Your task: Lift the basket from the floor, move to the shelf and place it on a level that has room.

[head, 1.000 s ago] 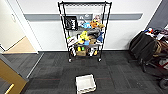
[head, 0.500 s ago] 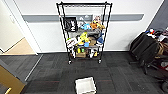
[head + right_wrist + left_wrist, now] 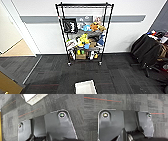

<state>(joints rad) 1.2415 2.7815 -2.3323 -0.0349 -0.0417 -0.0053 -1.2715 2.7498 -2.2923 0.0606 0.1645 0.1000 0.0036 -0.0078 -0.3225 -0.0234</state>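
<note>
The basket (image 3: pixel 85 87) stands on the floor (image 3: pixel 120 75), dark grey carpet, at the near edge of the head view; its white lining faces up. About two carpet tiles beyond it, the shelf (image 3: pixel 83 32) stands against the white wall, a tall black wire rack on castors. Its top level (image 3: pixel 85 5) is bare, while the lower tiers are crowded with toys and boxes. In the right wrist view a corner of the basket (image 3: pixel 35 98) shows its speckled weave, on carpet a short way from my right arm's dark plate. My left arm's plate hangs over bare carpet (image 3: pixel 109 104).
A black office chair draped with dark cloth (image 3: pixel 147 52) stands at the right beside a cluttered desk. At the left a doorway opens onto tan floor (image 3: pixel 17 48). A tan wooden panel (image 3: pixel 7 86) juts in at the lower left. Thin red lines cross the carpet.
The whole head picture has shifted slightly, so the basket now sits a little lower in it. Nothing in the scene itself has moved.
</note>
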